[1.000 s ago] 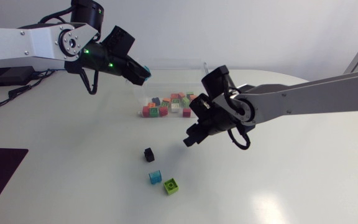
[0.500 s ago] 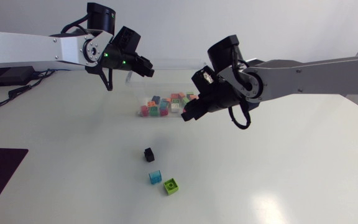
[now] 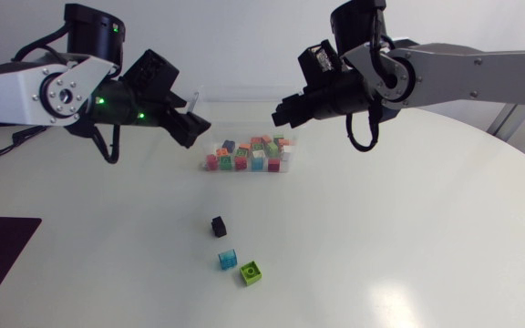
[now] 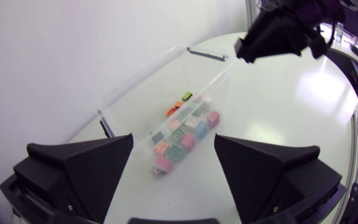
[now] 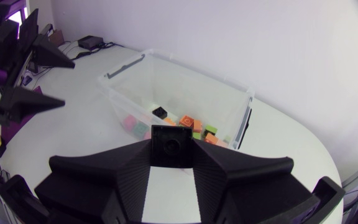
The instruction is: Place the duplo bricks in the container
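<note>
Most of the bricks already lie in the clear container (image 3: pixel 292 157), the right gripper (image 3: pixel 283 115) hangs just beside it clamped on a black Duplo brick (image 5: pixel 171 145), the left gripper (image 4: pixel 173 138) gapes wide and empty, and a loose black brick (image 3: pixel 218 226), a blue brick (image 3: pixel 228 260) and a green brick (image 3: pixel 252 271) wait on the tabletop (image 3: pixel 408 237).

Container (image 3: pixel 244 114) mouth open, flanked by left gripper (image 3: pixel 194 128) and right gripper (image 3: pixel 281 114) clamping a held brick (image 5: pixel 169 146); black brick (image 3: pixel 218 226), blue brick (image 3: pixel 228 260) and green brick (image 3: pixel 252 271) lie unobstructed on open table (image 3: pixel 381 237).

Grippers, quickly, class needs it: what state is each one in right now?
Left gripper: open, holding nothing.
Right gripper: shut on a black brick.
</note>
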`<state>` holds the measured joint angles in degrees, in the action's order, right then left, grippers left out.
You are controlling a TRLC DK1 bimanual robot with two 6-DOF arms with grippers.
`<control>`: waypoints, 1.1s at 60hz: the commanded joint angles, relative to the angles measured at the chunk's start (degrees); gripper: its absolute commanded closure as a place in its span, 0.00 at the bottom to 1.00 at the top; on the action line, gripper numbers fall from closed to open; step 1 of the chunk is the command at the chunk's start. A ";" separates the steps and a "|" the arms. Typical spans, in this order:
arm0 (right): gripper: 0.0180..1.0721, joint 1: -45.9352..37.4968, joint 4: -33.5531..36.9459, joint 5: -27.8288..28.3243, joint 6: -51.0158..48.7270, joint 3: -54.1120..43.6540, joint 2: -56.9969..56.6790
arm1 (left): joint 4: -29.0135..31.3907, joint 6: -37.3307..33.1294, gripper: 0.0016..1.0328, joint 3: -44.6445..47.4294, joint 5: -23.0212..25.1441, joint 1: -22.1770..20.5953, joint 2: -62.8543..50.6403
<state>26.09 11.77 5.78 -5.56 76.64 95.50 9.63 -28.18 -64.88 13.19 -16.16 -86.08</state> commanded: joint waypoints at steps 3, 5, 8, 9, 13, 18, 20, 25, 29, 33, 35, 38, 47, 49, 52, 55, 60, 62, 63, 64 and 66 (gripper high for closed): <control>0.88 -0.25 -0.96 0.02 1.96 4.48 1.09 | 1.97 -4.86 0.05 6.87 1.40 0.08 4.43; 0.88 -0.33 -1.40 -0.07 1.96 5.36 1.70 | 2.50 -5.48 0.05 8.11 1.75 -0.01 5.14; 0.88 -0.33 -1.84 -0.42 1.96 6.33 2.49 | 3.73 -6.36 0.05 9.34 2.72 -0.01 5.66; 0.88 -0.33 -2.10 -0.60 1.96 6.59 2.76 | 3.91 -6.53 0.05 9.42 2.89 -0.10 5.75; 0.88 -0.16 -3.16 -1.04 1.96 7.56 3.99 | 4.96 -9.08 0.05 12.06 3.07 -0.62 6.10; 0.88 0.11 -4.30 -1.56 1.96 7.91 4.96 | 5.40 -10.66 0.05 13.82 3.07 -1.15 6.19; 0.88 0.19 -5.00 -1.83 1.96 8.26 5.83 | 5.75 -11.28 0.05 14.78 3.07 -1.24 5.93; 0.88 0.19 -6.06 -2.53 1.96 9.23 7.50 | 5.84 -11.98 0.05 16.45 3.07 -1.85 5.66; 0.88 -0.07 -6.76 -2.88 1.78 10.19 8.73 | 5.67 -12.77 0.05 17.69 3.07 -2.21 5.31; 0.88 -0.33 -6.85 -2.79 1.78 11.60 9.79 | 5.58 -12.95 0.05 18.48 3.07 -2.38 4.61; 0.88 -0.51 -6.85 -2.79 1.78 12.30 10.49 | 5.49 -13.04 0.05 18.92 3.07 -2.65 4.35; 0.88 -0.60 -7.11 -2.79 1.78 13.09 11.28 | 5.49 -13.30 0.05 19.36 3.07 -2.82 3.91; 0.87 -0.60 -10.10 -3.14 1.61 13.80 13.66 | 4.96 -13.48 0.05 19.71 3.07 -3.08 2.24; 0.87 -0.60 -10.54 -3.14 1.61 14.24 14.54 | 4.87 -13.48 0.05 19.71 2.98 -3.26 1.71; 0.87 -0.69 -10.80 -3.32 1.43 15.29 15.68 | 4.70 -13.48 0.05 19.71 2.63 -3.52 0.74; 0.84 -0.95 -10.80 -4.20 1.43 16.52 16.82 | 4.26 -13.56 0.05 19.71 1.84 -4.40 -0.40; 0.47 -1.13 -10.89 -5.08 1.52 17.05 17.08 | 3.91 -14.09 0.05 19.71 0.43 -5.99 -1.89; 0.27 -1.04 -10.72 -5.52 1.43 17.05 16.91 | 3.56 -14.18 0.05 19.44 -0.01 -6.60 -2.42; 0.23 -1.13 -10.63 -5.52 1.43 17.05 16.82 | 3.47 -14.09 0.05 19.36 -0.18 -6.69 -2.51; 0.17 -1.04 -10.54 -5.61 1.43 16.79 16.47 | 3.38 -14.09 0.05 19.18 -0.27 -6.95 -2.69; 0.07 -1.04 -10.45 -5.69 1.43 16.08 15.59 | 3.38 -13.92 0.05 18.65 -0.27 -7.22 -3.21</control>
<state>25.37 1.52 0.75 -4.69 91.94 111.39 13.50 -40.82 -46.48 13.19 -22.50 -87.53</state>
